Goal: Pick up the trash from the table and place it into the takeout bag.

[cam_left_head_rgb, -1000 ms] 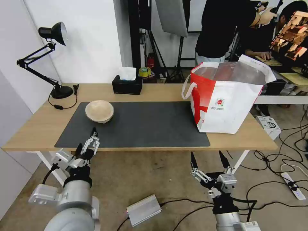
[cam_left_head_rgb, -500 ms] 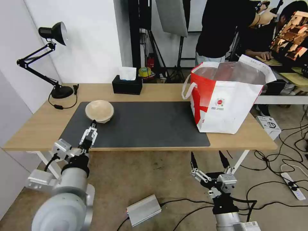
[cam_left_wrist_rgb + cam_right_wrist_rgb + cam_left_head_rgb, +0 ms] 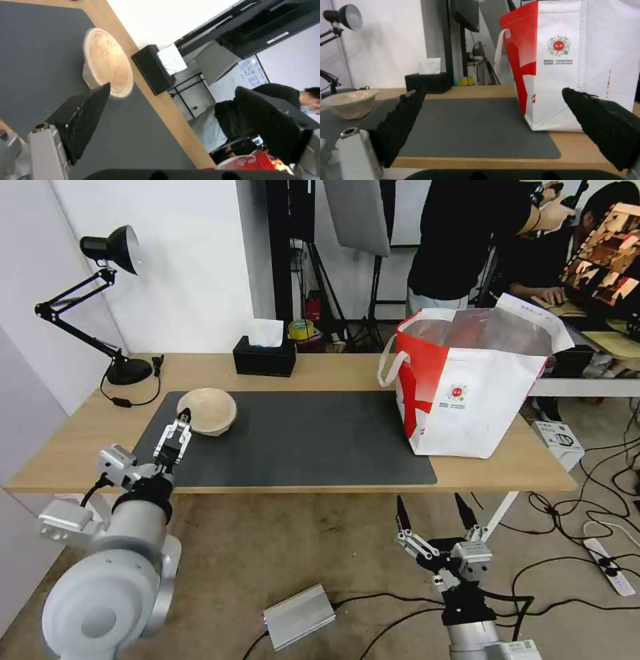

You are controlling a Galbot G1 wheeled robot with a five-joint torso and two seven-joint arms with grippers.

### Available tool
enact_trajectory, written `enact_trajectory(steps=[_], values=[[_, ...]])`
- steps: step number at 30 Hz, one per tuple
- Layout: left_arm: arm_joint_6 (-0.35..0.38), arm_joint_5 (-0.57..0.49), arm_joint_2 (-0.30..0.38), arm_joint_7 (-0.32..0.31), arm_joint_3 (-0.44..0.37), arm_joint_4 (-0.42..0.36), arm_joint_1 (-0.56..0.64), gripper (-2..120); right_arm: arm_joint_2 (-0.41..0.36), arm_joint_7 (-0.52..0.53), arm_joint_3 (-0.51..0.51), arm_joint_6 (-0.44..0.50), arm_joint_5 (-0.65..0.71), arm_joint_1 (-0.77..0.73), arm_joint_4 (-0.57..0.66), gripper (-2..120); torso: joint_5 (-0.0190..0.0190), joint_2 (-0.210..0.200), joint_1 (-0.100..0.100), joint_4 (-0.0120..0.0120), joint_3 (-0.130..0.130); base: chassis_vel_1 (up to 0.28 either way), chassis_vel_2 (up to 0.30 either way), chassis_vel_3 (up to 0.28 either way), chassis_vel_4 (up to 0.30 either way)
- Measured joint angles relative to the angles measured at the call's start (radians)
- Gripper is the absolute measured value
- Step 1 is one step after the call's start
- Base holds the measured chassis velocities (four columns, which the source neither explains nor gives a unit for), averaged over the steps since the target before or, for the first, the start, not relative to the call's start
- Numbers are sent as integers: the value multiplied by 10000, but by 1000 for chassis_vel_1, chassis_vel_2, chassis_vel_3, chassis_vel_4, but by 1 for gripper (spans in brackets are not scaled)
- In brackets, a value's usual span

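L gripper (image 3: 175, 431), jaws apart & empty, sits w/ bowl (image 3: 207, 411) just ahead on mat; R gripper (image 3: 437, 513) spread, idle below table edge; risk: a finger clips rim, shoves bowl.

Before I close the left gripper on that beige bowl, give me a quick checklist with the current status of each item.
1. Left gripper open: ok, fingers spread in the wrist view.
2. Left gripper lined up on the beige bowl: not yet, fingers still above it and the bowl off to one side.
3. Rim between the fingers: not yet.
4. Bowl upright on the grey mat: ok.
5. Takeout bag open on top, standing on the table: ok.
6. Right gripper out of the way: ok, open, below the table edge.
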Motion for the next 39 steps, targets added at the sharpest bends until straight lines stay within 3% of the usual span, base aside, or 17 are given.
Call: enact_trajectory(steps=[13, 32, 37, 39], values=[[294, -434, 272, -973, -14, 653, -751, 100, 0, 0, 0, 0, 0, 0, 0, 100, 0, 0, -1, 0, 1, 0, 0, 0, 0], [355, -781, 211, -1411, 559, 1761, -1980, 100, 0, 0, 0, 0, 0, 0, 0, 100, 1, 0, 0, 1, 1, 0, 0, 0, 0], [329, -834, 193, -1565, 727, 2171, -2378, 100, 0, 0, 0, 0, 0, 0, 0, 100, 1, 0, 0, 0, 1, 0, 0, 0, 0], [324, -874, 173, -1855, 814, 2669, -2815, 100, 0, 0, 0, 0, 0, 0, 0, 100, 1, 0, 0, 0, 1, 0, 0, 0, 0]])
